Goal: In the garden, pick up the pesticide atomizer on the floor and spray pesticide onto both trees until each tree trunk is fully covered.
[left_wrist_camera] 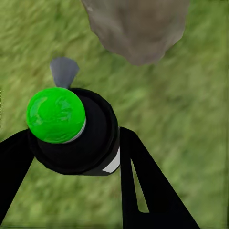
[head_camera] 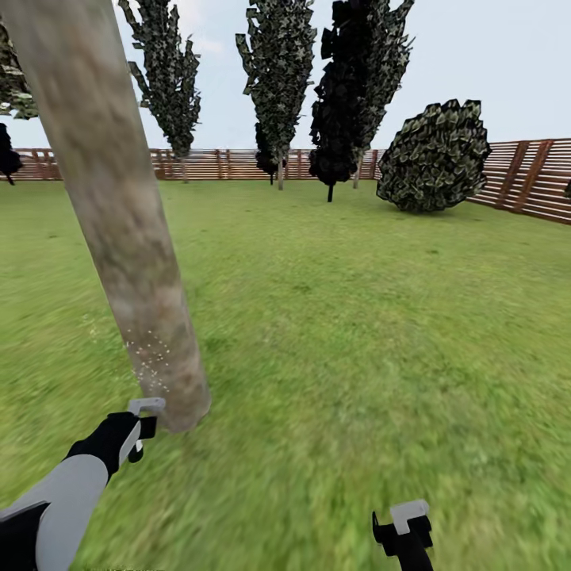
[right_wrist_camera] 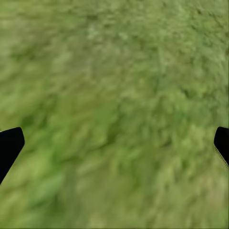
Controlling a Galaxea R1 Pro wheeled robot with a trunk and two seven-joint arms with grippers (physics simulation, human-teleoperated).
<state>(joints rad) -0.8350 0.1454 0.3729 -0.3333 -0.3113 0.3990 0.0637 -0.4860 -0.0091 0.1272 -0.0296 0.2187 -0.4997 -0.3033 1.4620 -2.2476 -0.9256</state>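
Garden: a wide green lawn (head_camera: 357,317) under a pale sky; a reddish slatted fence (head_camera: 523,178) rings it; dark narrow trees (head_camera: 277,71) and a round bush (head_camera: 434,156) stand far off by the fence
Bottle: the pesticide atomizer (left_wrist_camera: 76,138) sits between the fingers of the left end effector (head_camera: 141,424); dark body, white label edge; its top shows bright green in the left wrist view, not red; a grey nozzle points toward the trunk
Left end effector: clamped on the bottle, low and just beside the base of the trunk
Spray: a thin cloud of white specks (head_camera: 149,357) lies against the lower trunk
Trunk: the grey-beige tree trunk (head_camera: 111,206) leans across the head view's left; specks show near its foot alone, the bark above looks bare
Right end effector: (head_camera: 404,527) fingers spread wide over grass, holding nothing
Progress: pickup done, spraying of this tree looks early; judging by the bare bark, most of this trunk and a whole second tree remain
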